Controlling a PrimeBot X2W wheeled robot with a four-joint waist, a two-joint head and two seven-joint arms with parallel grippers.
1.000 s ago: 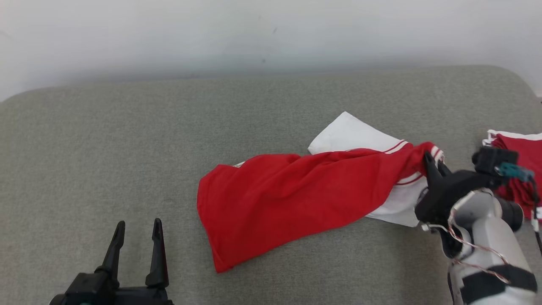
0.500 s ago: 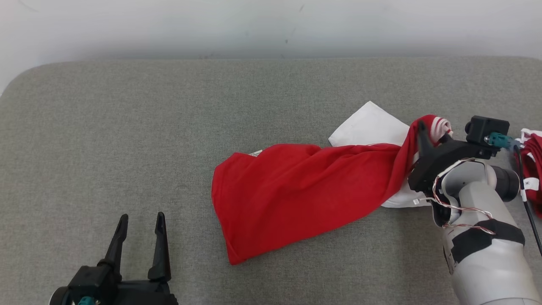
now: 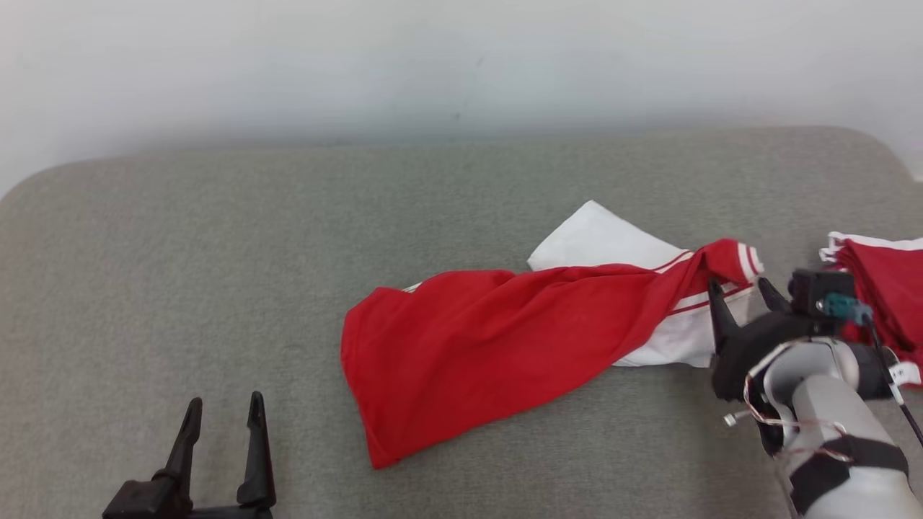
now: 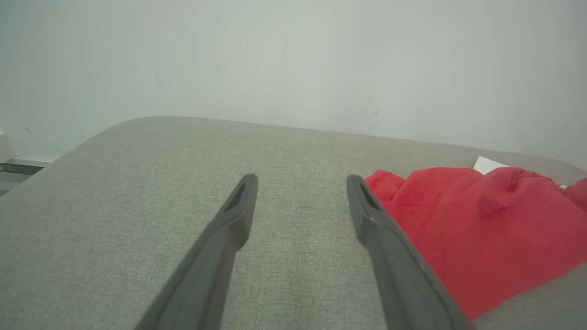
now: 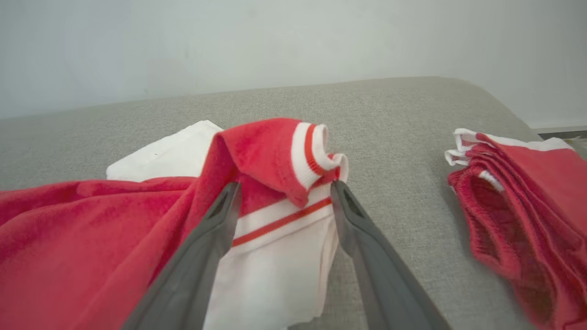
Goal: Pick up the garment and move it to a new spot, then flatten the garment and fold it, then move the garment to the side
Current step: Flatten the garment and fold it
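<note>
Garment: your red and white garment [image 3: 497, 339] lies crumpled on the grey cushion [image 3: 216, 252], right of centre, with its red body trailing left and a white panel showing at the right.
Cuff: the striped cuff [image 5: 312, 151] stands bunched at the garment's right end.
Right gripper: you have the right gripper [image 3: 738, 286] at that cuff, fingers spread wide and clamping nothing.
Left gripper: the left gripper [image 3: 225, 400] sits at the near left, fingers wide, apart from the garment.
Pile: a second red pile [image 3: 883, 281] lies at the right edge.
</note>
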